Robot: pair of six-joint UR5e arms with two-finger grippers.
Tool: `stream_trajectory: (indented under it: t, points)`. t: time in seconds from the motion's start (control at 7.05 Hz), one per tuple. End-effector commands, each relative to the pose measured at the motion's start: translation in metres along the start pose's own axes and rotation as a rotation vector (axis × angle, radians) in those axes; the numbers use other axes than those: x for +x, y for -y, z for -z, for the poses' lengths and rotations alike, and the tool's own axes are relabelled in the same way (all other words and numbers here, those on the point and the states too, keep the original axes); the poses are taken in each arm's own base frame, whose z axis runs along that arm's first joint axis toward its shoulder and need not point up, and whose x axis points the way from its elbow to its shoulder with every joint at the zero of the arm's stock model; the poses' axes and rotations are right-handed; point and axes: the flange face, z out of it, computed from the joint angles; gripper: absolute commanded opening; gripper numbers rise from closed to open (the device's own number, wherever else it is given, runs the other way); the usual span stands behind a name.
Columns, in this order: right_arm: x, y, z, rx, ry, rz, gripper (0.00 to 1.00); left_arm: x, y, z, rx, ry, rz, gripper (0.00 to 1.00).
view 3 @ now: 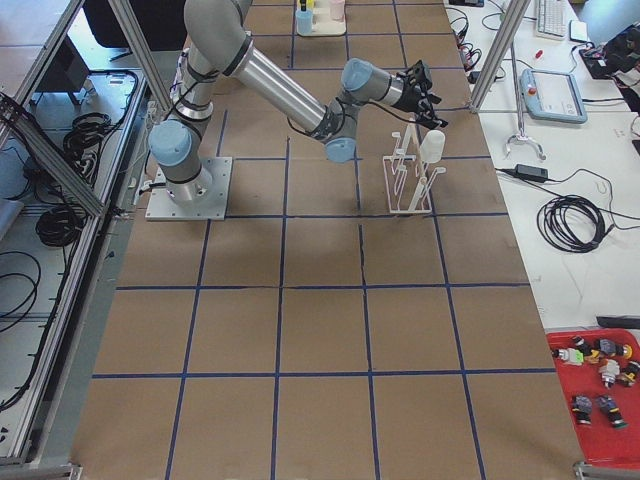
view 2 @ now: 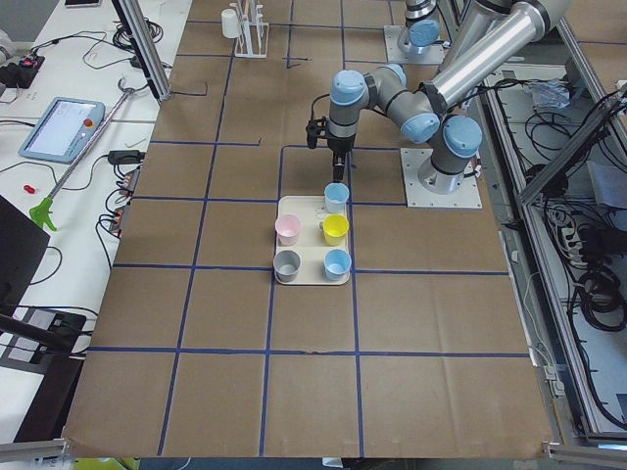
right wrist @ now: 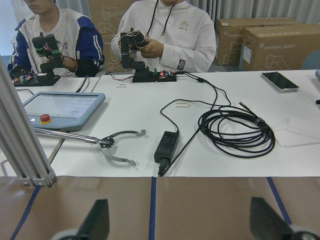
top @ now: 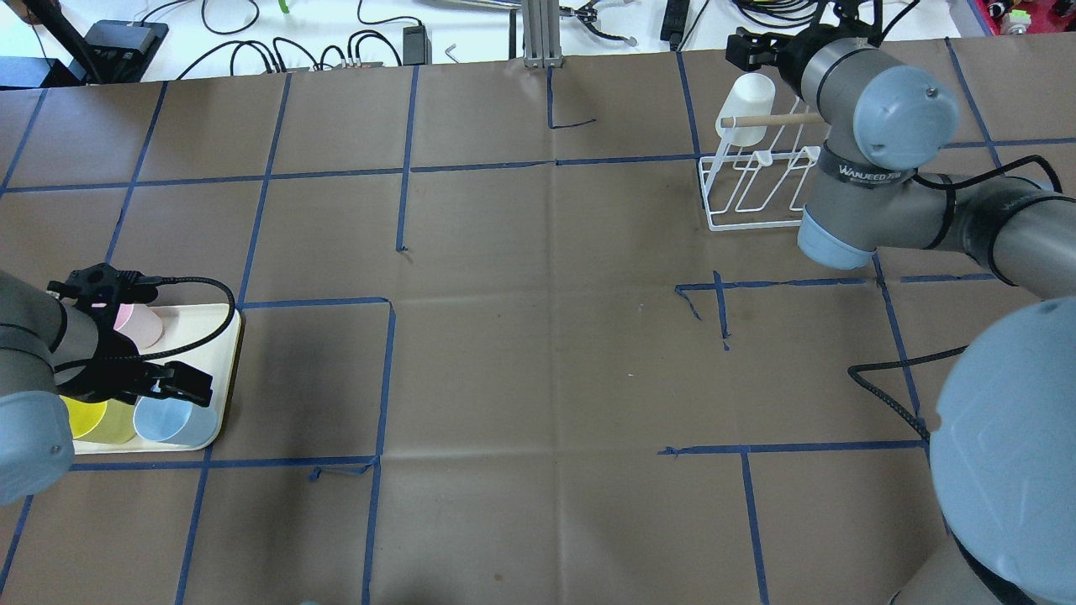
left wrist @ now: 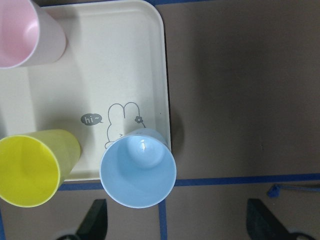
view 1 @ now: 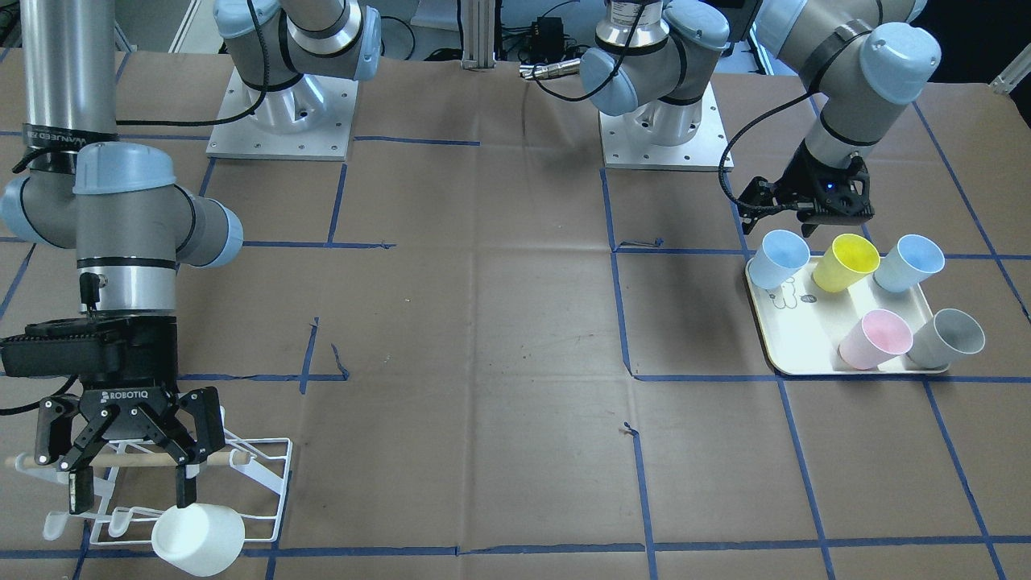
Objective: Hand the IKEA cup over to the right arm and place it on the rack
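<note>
The white cup sits tilted on a peg at the far end of the white wire rack, below its wooden dowel. My right gripper hangs over the rack, open and empty, with one fingertip just above the cup. The right wrist view shows its open fingers and nothing between them. My left gripper is open and empty above a light-blue cup on the cream tray. The white cup also shows in the overhead view.
The tray holds two light-blue cups, a yellow cup, a pink cup and a grey cup. Brown paper with blue tape lines covers the table. Operators, cables and a pendant lie beyond the far edge.
</note>
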Motion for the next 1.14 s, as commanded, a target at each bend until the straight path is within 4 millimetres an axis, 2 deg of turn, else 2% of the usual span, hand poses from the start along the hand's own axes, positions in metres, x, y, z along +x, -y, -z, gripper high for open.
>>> stream_trajectory:
  t: [0.0, 0.14, 0.43, 0.57, 0.71, 0.85, 0.99]
  points:
    - [-0.023, 0.037, 0.045, 0.081, 0.022, 0.015, 1.0, 0.003, -0.002, -0.04, 0.026, 0.009, 0.0, 0.97]
    - [-0.03, 0.041, 0.069, 0.064, 0.033, 0.005, 1.0, -0.001, 0.0, -0.048, 0.016, 0.007, 0.003, 0.97]
    - [-0.042, 0.056, 0.123, 0.064, 0.053, -0.194, 1.0, -0.002, 0.0, -0.048, 0.008, 0.016, 0.006, 0.97]
    - [-0.061, 0.043, 0.145, 0.049, 0.083, -0.247, 1.0, -0.004, 0.001, -0.044, 0.011, 0.02, 0.009, 0.86]
    - [-0.077, 0.028, 0.166, 0.041, 0.113, -0.31, 1.0, -0.004, 0.001, -0.044, 0.009, 0.02, 0.011, 0.63]
    - [-0.085, 0.02, 0.181, 0.027, 0.127, -0.432, 1.0, -0.004, 0.0, -0.045, -0.005, 0.01, 0.021, 0.26]
    - [-0.095, 0.011, 0.196, 0.014, 0.149, -0.562, 1.0, -0.002, -0.002, -0.048, -0.03, -0.01, 0.03, 0.07]
